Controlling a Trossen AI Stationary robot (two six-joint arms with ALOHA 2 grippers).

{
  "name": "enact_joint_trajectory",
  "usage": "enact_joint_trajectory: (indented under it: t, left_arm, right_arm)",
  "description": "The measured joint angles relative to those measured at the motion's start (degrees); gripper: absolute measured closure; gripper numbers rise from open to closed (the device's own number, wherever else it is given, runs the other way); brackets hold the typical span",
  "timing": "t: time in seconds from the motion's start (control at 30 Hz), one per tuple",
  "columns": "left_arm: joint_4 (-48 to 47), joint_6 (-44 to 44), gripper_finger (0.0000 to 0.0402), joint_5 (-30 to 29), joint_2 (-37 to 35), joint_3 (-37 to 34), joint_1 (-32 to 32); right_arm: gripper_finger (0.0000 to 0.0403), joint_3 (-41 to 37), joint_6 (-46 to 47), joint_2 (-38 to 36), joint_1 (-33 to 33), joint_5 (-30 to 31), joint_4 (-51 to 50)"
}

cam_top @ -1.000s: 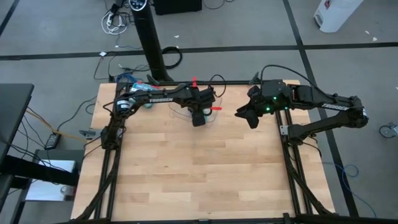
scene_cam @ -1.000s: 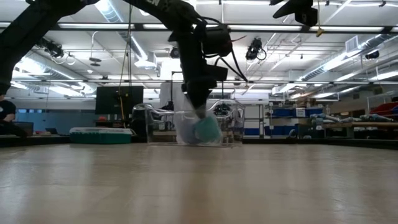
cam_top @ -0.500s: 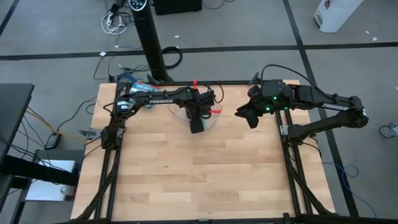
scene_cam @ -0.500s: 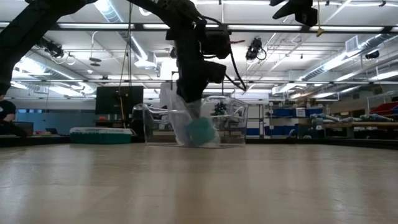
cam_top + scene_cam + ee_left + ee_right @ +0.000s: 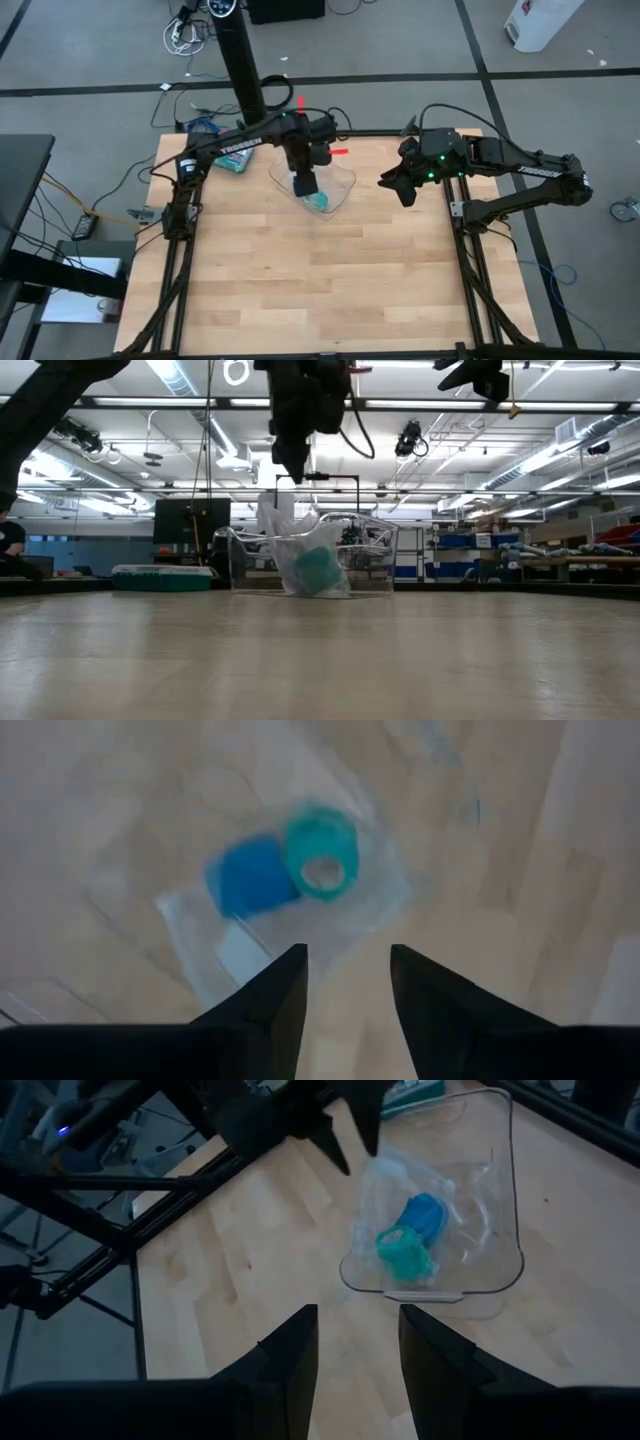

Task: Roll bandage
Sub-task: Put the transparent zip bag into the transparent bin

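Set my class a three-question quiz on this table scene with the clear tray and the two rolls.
1. True or false: the left gripper holds the blue bandage.
2. What lies beside the bandage in the clear tray?
A. teal roll
B. scissors
C. cup
3. Where is the right gripper?

Key: 1. False; it hangs open above the tray. 2. A. 3. Raised near the table's right edge, open.

A clear plastic tray sits on the wooden table, directly below the left arm's parted jaws and well ahead of the right arm's. Inside it, a small teal-green roll lies in a crumpled clear plastic bag. A green-and-white box rests off to the side, clear of both jaws.
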Motion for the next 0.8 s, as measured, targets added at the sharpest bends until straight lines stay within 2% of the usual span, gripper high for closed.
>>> enact_joint_trajectory:
  t: [0.1, 0.27, 0.57, 0.8]
  left_arm:
    - [-1.8, -0.2, 0.0250, 1.4, 0.1, -1.4, 0.1]
    - [0.5, -3.2, 0.0250, 3.4, 0.2, -6.9, 0.1]
    - [11.8, -9.4, 0.0250, 0.5, 0.2, -17.4, 0.2]
    - [16.9, -12.2, 0.0250, -1.8, 0.2, -26.4, 0.2]
  right_arm:
    - [0.0271, 0.0, -0.5, 0.0, 0.0, 0.4, 0.0]
    - [0.0271, 0.0, -0.5, 0.0, 0.0, 0.6, 0.5]
    - [0.0271, 0.0, -0.3, 0.0, 0.0, 0.3, 0.5]
    - [0.0271, 0.0, 0.2, 0.0, 0.0, -0.1, 0.5]
